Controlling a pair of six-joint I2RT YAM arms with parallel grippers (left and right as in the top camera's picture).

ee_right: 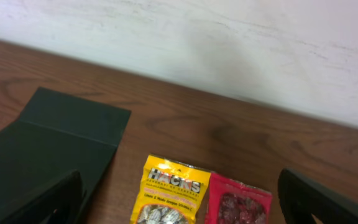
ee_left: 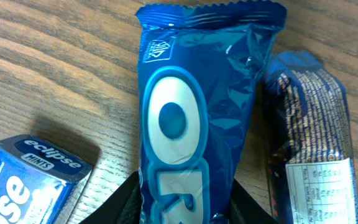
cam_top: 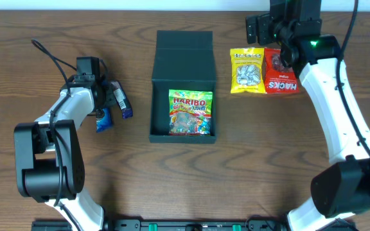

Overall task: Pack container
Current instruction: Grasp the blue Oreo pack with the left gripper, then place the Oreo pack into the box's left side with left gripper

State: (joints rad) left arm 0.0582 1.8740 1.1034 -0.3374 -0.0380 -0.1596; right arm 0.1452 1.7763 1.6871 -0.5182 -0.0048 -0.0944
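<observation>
Container sits mid-table, roughly between the two arms, long axis running front to back. Its lid is swung open and lies flat on the wood behind the box; the right wrist view catches part of the lid at its left edge. One candy bag lies flat inside, printed face up, filling most of the floor. The left gripper is low at the table's left side, well apart from the container. In its wrist view the left gripper has its fingers pressed in on both sides of a blue packet, which looks narrower where they pinch it (whether it is off the wood I cannot tell). A dark packet lies just beside the blue one on its right, edges touching or overlapping. A mint box sits on the wood to the left. The right gripper is at the back edge, right of centre, near the wall. Its fingers are spread wide with nothing between them, midpoint above two bags. The yellow bag and red bag lie flat side by side, touching, just right of the open lid.
</observation>
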